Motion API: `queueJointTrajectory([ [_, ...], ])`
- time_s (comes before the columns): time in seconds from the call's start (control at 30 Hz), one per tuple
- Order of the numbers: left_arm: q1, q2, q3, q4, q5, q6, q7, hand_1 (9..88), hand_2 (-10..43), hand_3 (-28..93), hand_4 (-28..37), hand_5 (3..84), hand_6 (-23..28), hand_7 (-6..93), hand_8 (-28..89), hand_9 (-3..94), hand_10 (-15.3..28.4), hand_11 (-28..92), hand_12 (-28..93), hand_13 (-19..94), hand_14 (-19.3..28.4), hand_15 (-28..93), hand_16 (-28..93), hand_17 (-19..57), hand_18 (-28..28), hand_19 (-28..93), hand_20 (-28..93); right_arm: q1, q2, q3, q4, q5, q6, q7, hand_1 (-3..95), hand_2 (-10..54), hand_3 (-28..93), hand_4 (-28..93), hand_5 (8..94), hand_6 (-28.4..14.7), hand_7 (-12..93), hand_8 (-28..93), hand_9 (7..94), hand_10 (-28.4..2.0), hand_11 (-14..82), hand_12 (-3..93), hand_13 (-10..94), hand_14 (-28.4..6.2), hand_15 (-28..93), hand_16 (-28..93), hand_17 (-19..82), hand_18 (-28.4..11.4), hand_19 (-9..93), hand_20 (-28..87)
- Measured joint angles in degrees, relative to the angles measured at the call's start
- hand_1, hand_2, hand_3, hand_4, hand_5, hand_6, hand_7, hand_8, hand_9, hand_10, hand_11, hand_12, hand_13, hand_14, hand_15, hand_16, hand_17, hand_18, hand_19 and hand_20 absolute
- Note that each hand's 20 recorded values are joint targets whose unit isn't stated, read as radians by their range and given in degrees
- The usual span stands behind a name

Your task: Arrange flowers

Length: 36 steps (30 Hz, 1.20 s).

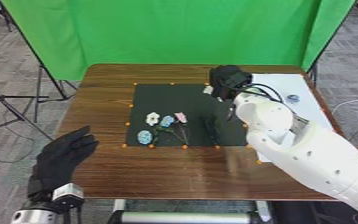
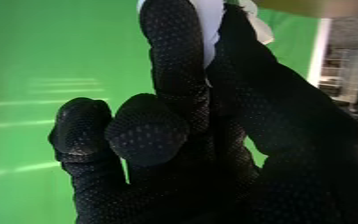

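Green cloth (image 1: pixel 184 35) hangs across the top of the frame in the head view, behind the brown wooden table (image 1: pixel 104 175) that fills the middle. White and jointed, the right arm (image 1: pixel 295 147) slants from the lower right corner up toward the table's far side. A black mat (image 1: pixel 162 97) lies on the middle of the table, with a white sheet (image 1: pixel 313 107) to its right, partly behind the arm.

The left hand (image 1: pixel 62 154), gloved in black, is at the lower left of the frame, off the mat, its fingers extended and loosely open. The right hand (image 1: pixel 229 77) is over the mat's upper right corner. In the right wrist view, its thumb and a finger pinch a white flower (image 2: pixel 207 27), while other fingers curl.

Four flowers lie on the left and middle of the mat, near its bottom edge: a pale blue bloom (image 1: pixel 144 137) lowest and farthest left, a yellow-centred white bloom (image 1: pixel 152 118) above it, a light blue bloom (image 1: pixel 167 121) beside that, and a pink bloom (image 1: pixel 181 117) to the right. Their green stems (image 1: pixel 167 130) run close together. Smallest are the orange dots (image 1: pixel 185 146) around the mat's edge.
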Motion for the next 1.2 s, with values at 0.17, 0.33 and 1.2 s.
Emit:
queueJointTrajectory([
  [0.17,-0.44,-0.54,-0.33,0.01,0.37,-0.14,-0.97,26.9,5.1,82,-20.2,44.3,13.2,20.4,-11,38.8,22.4,41,11,26,27.7,65,-14,-9.6,21.9,61,6,-0.56,-4.2,-0.17,1.38,-0.17,-0.18,0.27,55.3,-9.4,76,-28,79.0,0.7,26,2,88.6,-6.8,20.3,35.8,78,-2.5,77,21,50,-16.9,93,28],
  [0.33,-1.01,-1.16,-0.49,0.05,0.91,-0.63,-2.11,26.9,5.1,82,-20.2,44.3,13.2,20.3,-11,38.8,22.4,41,11,26,27.8,65,-14,-9.5,21.9,61,6,-1.47,-4.57,-0.2,2.47,-2.46,-0.15,0.87,54.9,-9.0,76,-28,77.8,0.7,27,1,88.0,-6.7,19.4,36.5,78,-2.4,76,21,49,-16.7,93,27],
  [1.2,-3.75,-1.8,0.35,0.56,1.89,-2.21,-3.99,27.0,5.1,82,-20.2,44.3,13.2,20.3,-11,38.8,22.5,41,11,26,27.7,65,-14,-9.5,21.9,61,6,-4.46,-7.02,1.93,6.23,-0.43,-5.58,4.37,43.2,-9.5,82,-28,65.3,-1.7,22,-6,68.3,-12.8,27.7,21.6,67,-6.8,76,19,41,-17.7,93,17],
])
